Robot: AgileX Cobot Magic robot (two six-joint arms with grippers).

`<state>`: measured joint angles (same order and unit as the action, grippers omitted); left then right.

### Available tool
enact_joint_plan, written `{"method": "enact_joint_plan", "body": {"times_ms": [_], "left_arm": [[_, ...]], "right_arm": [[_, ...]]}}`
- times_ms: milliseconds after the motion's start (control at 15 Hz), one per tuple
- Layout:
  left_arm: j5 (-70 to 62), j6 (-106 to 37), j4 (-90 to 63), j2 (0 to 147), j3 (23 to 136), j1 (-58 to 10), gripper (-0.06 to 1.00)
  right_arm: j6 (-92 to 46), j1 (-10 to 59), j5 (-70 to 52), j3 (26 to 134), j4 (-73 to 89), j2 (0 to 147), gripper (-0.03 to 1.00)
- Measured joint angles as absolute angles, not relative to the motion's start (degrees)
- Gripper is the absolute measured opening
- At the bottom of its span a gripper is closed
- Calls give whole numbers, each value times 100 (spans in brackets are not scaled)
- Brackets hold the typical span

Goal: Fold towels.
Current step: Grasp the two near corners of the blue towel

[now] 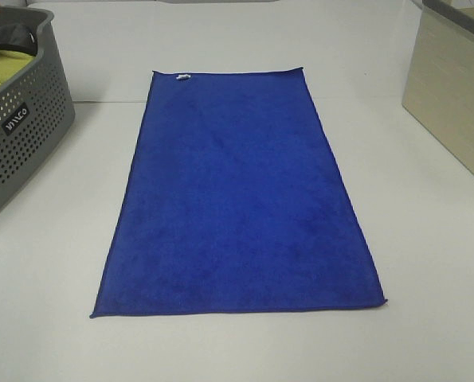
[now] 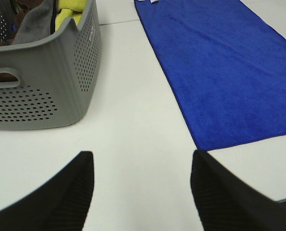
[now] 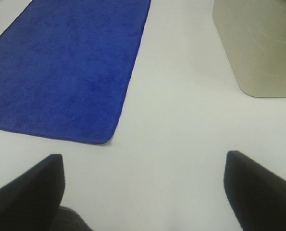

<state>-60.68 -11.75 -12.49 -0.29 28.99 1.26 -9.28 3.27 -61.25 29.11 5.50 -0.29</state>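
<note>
Blue towel lies flat in the middle of the white surface, so we should bring our left end effector and right end effector, both spread wide and empty, down on its 2 near corners together.

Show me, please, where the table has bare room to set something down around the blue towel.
Bare table lies between the grey basket and the towel's left edge, again between its right edge and the beige bin, and along the near edge in front of the towel. The left side is crowded by the basket, the right by the bin.
</note>
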Motion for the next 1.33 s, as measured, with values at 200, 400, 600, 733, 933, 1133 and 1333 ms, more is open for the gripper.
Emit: {"method": "enact_joint_plan", "body": {"times_ms": [200,400,600,733,933,1133,1333], "left_arm": [[-6068,-1175,-1255,-29,2899,126,57],[-6068,-1175,-1261,-29,2899,126,57],[-5947,-1163,-1335,-29,2916,126,57],[-5225,-1157,-1788,11,2928,126,57],[-4234,-1157,-2292,401,2722,126,57],[-3501,-1157,-3449,1392,2452,126,57],[-3409,-1175,-4165,3037,2447,126,57]], "right_arm": [[-928,327,-6125,2911,550,-29,85],[-928,327,-6125,2911,550,-29,85],[-882,327,-6108,2911,550,-29,85],[-413,327,-5455,3002,550,246,85],[-74,327,-4670,3002,590,968,83],[34,327,-4120,3002,837,2349,81],[40,327,-3770,3002,1599,4160,79]]}}
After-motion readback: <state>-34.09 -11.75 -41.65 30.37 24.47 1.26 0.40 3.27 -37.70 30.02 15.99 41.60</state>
